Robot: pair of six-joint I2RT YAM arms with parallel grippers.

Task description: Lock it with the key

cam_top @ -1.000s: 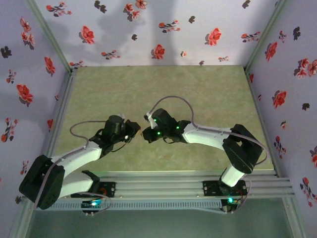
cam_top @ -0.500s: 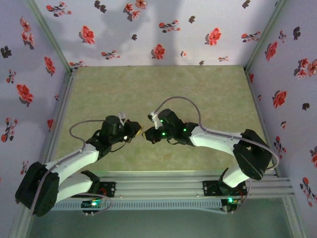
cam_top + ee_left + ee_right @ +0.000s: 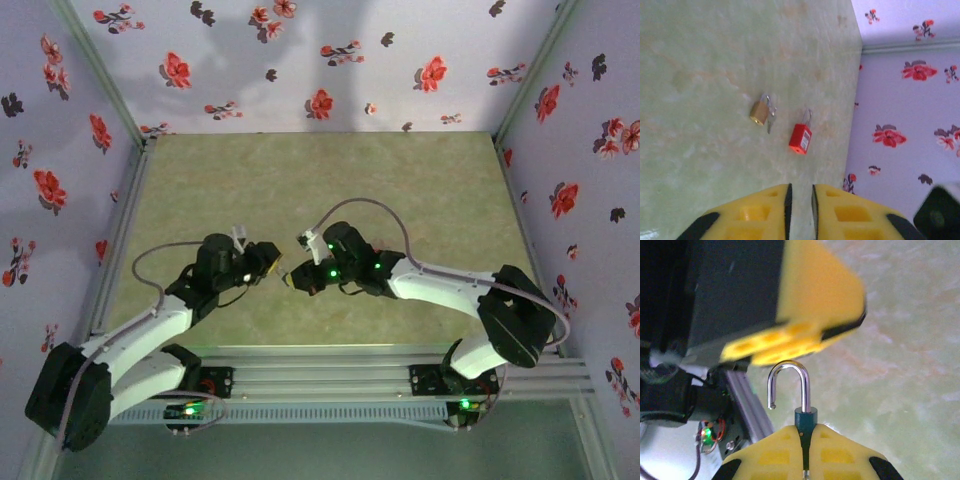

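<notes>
Right wrist view: right claw (image 3: 805,434) clamped on a dark padlock (image 3: 805,417), shackle open.
Left wrist view: left claw (image 3: 800,192) narrowly parted, empty; ahead on the counter (image 3: 700,75), brass padlock (image 3: 759,112) with key (image 3: 770,121), red padlock (image 3: 800,138) beside.
In the way: left claw's yellow finger just beyond the shackle.

No readable text in any view. Red padlock (image 3: 800,138) on the worktop (image 3: 700,60) has a small white label (image 3: 799,147) on its body, print too blurred to read. Brass padlock (image 3: 759,112) just beside it: no legible stamp. Teal padlock (image 3: 805,416) clamped in right gripper (image 3: 805,432): no legible marking. Walls (image 3: 320,60): flower print, no lettering.
</notes>
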